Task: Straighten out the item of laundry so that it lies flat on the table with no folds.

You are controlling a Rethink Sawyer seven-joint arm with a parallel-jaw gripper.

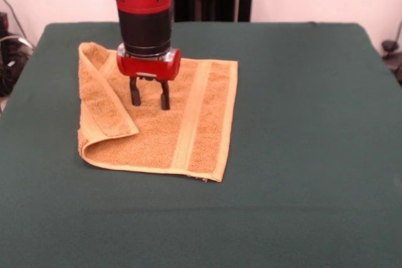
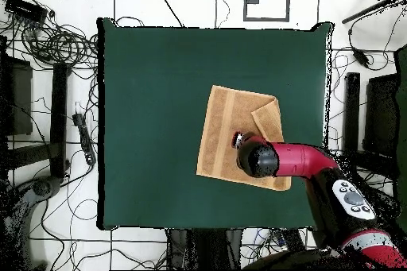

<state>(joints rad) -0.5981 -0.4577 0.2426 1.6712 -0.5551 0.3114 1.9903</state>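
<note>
In the front view, the small orange-tan terry towel lay on the left part of the dark green cloth-covered bench, its left edge folded over onto itself. The red and black arm's jaws stood apart, tips down over the towel's middle, right of that fold

Orange-tan towel on green desk, right of centre, one corner folded over at its upper right. Red-black arm reaches over towel from lower right, hiding claw. Cables on floor around.
</note>
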